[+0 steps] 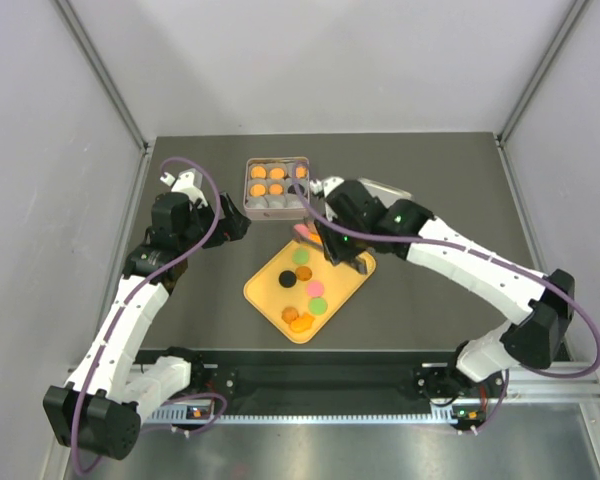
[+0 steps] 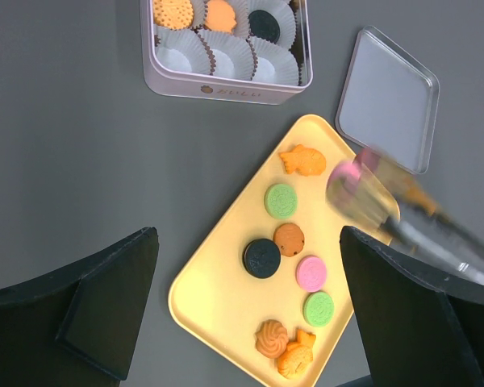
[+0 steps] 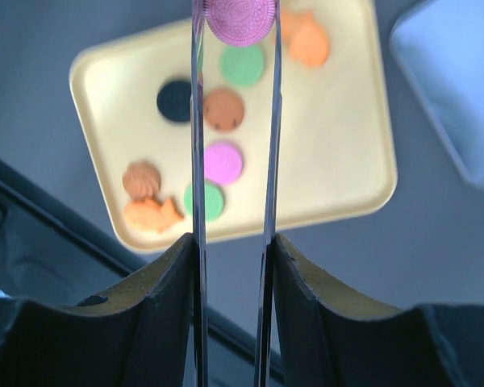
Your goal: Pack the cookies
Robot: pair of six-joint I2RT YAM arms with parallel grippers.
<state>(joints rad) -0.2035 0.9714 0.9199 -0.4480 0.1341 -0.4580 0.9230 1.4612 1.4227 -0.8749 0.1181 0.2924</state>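
- The pink cookie is a thin, flat, embossed disc. I judge it light, stiff and brittle: it could crack under a hard squeeze, or pivot and slip between smooth blades.
- The best hold, as I read it, is across the disc's width on opposite points of the rim, with gentle pressure.
- The right fingers, two long narrow blades, are clamped on the pink cookie at their very tips, one blade against each side of its rim.
- The pink cookie hangs well above the far end of the yellow tray, on the side toward the tin.
- The left fingers stand wide apart and hold nothing, looking down over the tray.
- A fish-shaped orange cookie, a green cookie, a black cookie and others lie loose on the tray, touching neither pair of fingers.
- The tin sits on the worktop beyond the tray. Several of its white paper cups are vacant and a few hold cookies.
- The lid lies just beside the tray.
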